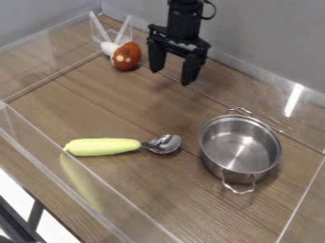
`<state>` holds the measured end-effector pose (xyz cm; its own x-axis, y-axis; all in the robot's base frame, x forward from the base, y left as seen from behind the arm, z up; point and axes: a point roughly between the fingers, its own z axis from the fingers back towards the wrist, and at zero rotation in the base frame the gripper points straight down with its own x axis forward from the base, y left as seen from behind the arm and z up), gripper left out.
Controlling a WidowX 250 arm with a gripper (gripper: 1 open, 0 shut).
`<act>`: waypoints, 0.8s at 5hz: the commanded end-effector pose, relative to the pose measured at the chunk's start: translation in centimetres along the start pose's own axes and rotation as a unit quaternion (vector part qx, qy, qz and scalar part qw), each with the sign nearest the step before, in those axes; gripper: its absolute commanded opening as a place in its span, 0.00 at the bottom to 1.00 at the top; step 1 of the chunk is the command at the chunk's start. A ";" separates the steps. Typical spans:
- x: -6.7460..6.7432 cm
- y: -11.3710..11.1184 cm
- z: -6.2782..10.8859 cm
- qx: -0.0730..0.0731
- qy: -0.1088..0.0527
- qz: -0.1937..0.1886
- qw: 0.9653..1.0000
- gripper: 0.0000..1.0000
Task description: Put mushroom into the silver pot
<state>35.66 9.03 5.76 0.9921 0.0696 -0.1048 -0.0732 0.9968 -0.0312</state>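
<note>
**Mushroom in the far corner, tool open beside it**

The mushroom point(124, 58) sits in the upper left of the frame, on a wooden table point(114, 104) enclosed by low clear walls. Its red-brown cap faces the camera, and pale whitish shapes show behind it against the clear wall; what they are cannot be told.

Just to the right of the mushroom, near the top centre of the frame, a black tool point(174, 71) hangs pointing down, its two fingers spread wide with nothing between them. It is close to the mushroom but apart from it.

The silver pot point(241, 146) stands upright in the lower right of the frame, well apart from the mushroom, with its small handles visible and nothing inside.

To the left of the pot, in the lower middle, lies a spoon point(122, 146) with a yellow handle; its metal bowl points towards the pot without touching it.
</note>
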 end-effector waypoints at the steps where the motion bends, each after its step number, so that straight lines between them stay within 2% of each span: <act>1: 0.9 1.5 1.6 0.008 -0.029 0.005 1.000 1.00; 4: 1.5 3.3 1.3 0.012 -0.033 0.003 0.999 1.00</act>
<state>36.50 11.49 5.11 0.9939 0.0645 -0.0897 -0.0671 0.9974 -0.0266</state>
